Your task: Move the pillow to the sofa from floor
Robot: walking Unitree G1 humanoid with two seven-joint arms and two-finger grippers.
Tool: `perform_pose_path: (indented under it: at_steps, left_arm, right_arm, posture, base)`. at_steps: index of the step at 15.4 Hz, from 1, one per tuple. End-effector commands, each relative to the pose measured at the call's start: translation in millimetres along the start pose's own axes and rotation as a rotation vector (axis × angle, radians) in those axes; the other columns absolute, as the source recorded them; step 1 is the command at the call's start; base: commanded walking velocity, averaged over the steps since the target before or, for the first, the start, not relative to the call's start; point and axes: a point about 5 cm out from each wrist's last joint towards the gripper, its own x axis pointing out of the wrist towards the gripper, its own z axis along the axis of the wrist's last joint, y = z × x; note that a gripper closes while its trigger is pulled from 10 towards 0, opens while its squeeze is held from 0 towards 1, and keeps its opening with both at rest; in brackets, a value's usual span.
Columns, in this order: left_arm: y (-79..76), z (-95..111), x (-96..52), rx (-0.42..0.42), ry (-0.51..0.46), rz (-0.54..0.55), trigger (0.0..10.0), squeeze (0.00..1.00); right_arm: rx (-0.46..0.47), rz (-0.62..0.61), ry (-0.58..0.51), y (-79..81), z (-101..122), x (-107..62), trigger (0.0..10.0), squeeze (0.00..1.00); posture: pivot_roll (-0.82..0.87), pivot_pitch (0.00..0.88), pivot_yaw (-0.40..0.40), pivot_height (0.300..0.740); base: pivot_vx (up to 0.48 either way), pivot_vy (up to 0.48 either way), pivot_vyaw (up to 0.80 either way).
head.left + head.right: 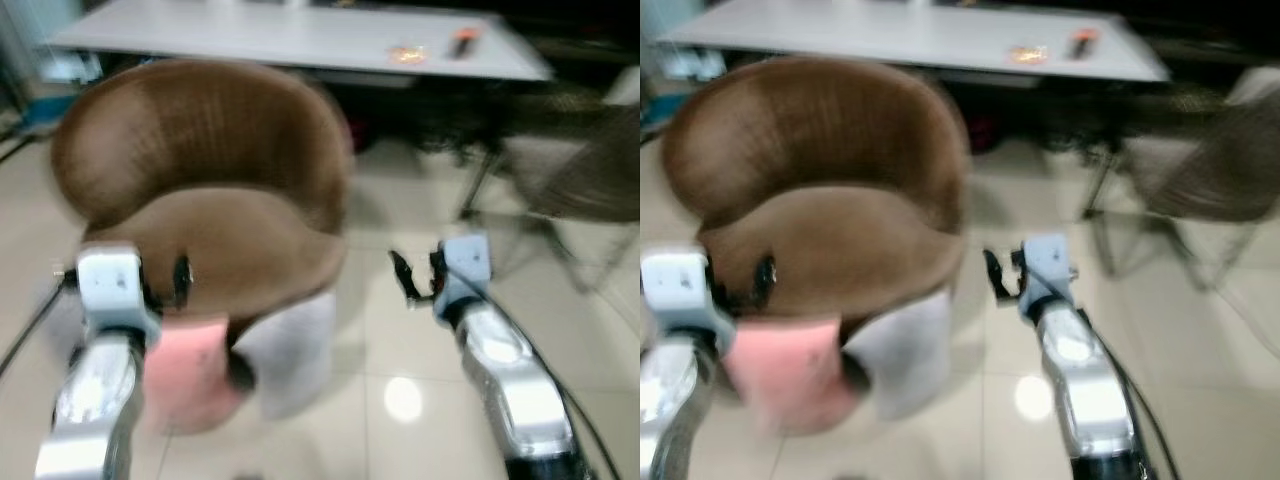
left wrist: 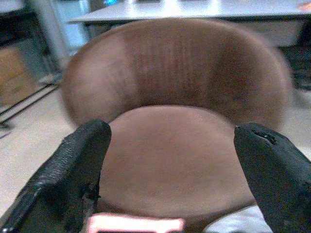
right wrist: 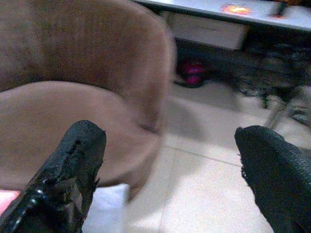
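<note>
A humanoid robot stands facing a round brown tub chair (image 1: 205,190), the seat that appears to serve as the sofa here, on a pale tiled floor (image 1: 400,330); the pictures are blurred, as though the robot is moving. A pink pillow (image 1: 190,375) sits low in front of the chair's seat edge, beside something white (image 1: 295,350) that also lies against the chair base; I cannot tell whether that white thing is a second cushion or part of the chair. The left claw (image 2: 170,170) is raised just above the pillow with its two black fingers (image 2: 73,170) spread wide apart, looking over the brown seat, and a strip of pink shows at the near edge of its wrist view. It grips nothing. The right claw (image 3: 170,179) hangs over the floor off the chair's right side, its fingers likewise wide apart and empty. Behind the chair stands a long grey tabletop (image 1: 300,40) carrying a small orange item (image 1: 408,54), and a wire-framed chair (image 1: 570,180) sits to the right. As for progress, I judge the task barely begun: the pillow looks to be down at floor level, not on the seat, and neither claw has taken it. What remains is to grasp the pillow, lift it and set it on the brown cushion.
</note>
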Motion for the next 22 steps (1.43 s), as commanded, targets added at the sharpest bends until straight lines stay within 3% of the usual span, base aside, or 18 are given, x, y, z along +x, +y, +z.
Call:
perform_pose_path:
  at_steps: [1,3,6,9,13,22]
  left_arm:
    - [-3.9,-2.3,2.2,-0.005,0.003,-0.005,10.0,0.0]
    - [-10.4,-2.6,4.0,0.005,0.0,-0.052,10.0,0.0]
    - [-10.7,-1.4,5.3,0.086,-0.06,0.006,10.0,0.0]
    - [-6.8,-2.9,5.4,0.102,-0.049,0.018,10.0,0.0]
    - [-9.0,-4.0,5.0,0.107,-0.072,-0.002,10.0,0.0]
    - [-14.2,0.6,7.3,0.075,-0.112,-0.031,10.0,0.0]
  right_arm:
    - [0.004,0.0,-0.018,-3.4,-0.2,-2.0,10.0,1.0]
    - [0.046,-0.071,-0.023,-7.6,0.9,-6.0,10.0,1.0]
    - [0.114,-0.145,0.002,-16.8,-7.9,-8.5,10.0,1.0]
    - [0.032,-0.149,-0.018,-19.6,-5.3,-5.4,10.0,1.0]
    - [-0.019,-0.243,0.016,-25.8,-7.8,0.3,10.0,1.0]
    - [0.015,-0.198,0.017,-23.6,-8.9,-2.1,10.0,1.0]
  posture:
    - [-0.01,0.0,-0.018,0.74]
    - [-0.04,0.0,-0.007,0.74]
    - [-0.02,0.0,-0.009,0.74]
    - [-0.01,0.0,-0.014,0.74]
    - [0.0,0.0,-0.029,0.74]
    - [-0.02,0.0,-0.03,0.74]
  base:
    - [0.0,0.0,0.8]
    - [0.0,0.0,0.8]
    - [0.0,0.0,0.8]
    - [0.0,0.0,0.78]
    - [0.0,0.0,0.0]
    - [0.266,0.0,0.0]
